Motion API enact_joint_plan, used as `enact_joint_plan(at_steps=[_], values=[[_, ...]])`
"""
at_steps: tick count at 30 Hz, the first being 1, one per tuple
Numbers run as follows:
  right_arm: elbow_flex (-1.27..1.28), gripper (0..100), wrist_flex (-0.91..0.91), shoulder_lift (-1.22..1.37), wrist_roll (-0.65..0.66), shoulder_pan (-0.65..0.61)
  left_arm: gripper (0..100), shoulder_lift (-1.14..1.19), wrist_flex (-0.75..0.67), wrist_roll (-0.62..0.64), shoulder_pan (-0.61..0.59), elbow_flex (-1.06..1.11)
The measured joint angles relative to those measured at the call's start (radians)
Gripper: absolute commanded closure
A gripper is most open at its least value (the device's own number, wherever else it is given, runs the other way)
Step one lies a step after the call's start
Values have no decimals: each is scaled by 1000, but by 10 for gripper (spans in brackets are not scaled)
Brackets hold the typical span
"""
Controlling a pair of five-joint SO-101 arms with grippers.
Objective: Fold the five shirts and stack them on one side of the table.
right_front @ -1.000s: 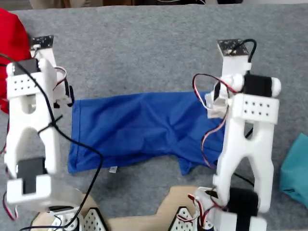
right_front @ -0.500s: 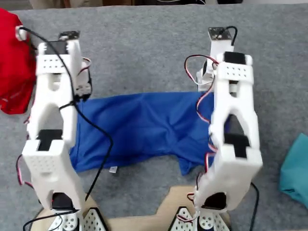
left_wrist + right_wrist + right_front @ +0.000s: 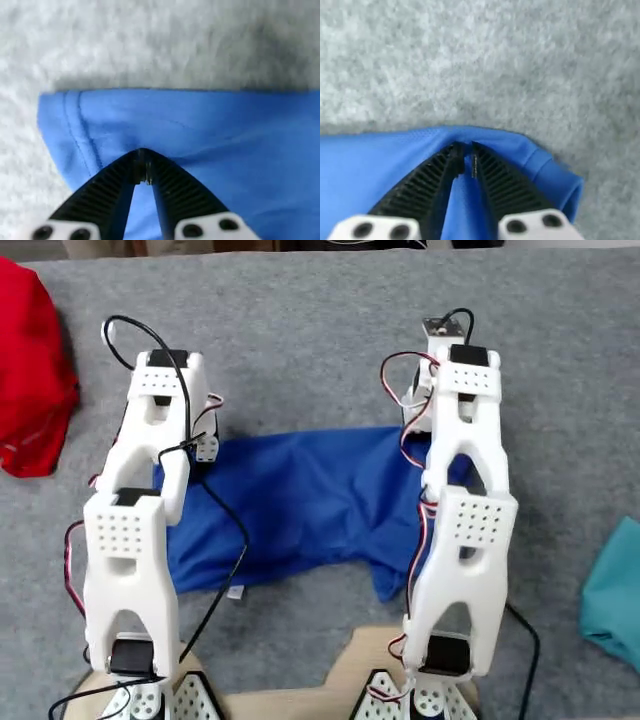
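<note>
blue shirt, red shirt, grey table

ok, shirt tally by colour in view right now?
blue shirt: 1
red shirt: 1
teal shirt: 1
Total: 3

— Where does the blue shirt lie?
— Across the middle of the table, closer to the front edge. It is spread flat as a broad, lightly creased band. A small flap juts toward the front edge near its right end, and a white tag peeks out at the near hem.
— Is it held?
— The left gripper and right gripper pinch its far edge.
— The others?
— A red shirt is bunched at the left edge, and a teal shirt crumpled at the right edge.
</note>
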Motion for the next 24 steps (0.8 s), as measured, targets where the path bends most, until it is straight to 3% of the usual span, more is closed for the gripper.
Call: enact_joint_plan(at_steps=[15, 24], values=[[-532, 952, 55, 278, 87, 2, 981, 316, -31, 2, -43, -571], [-761, 952, 34, 370, 106, 2, 981, 365, -44, 2, -100, -690]])
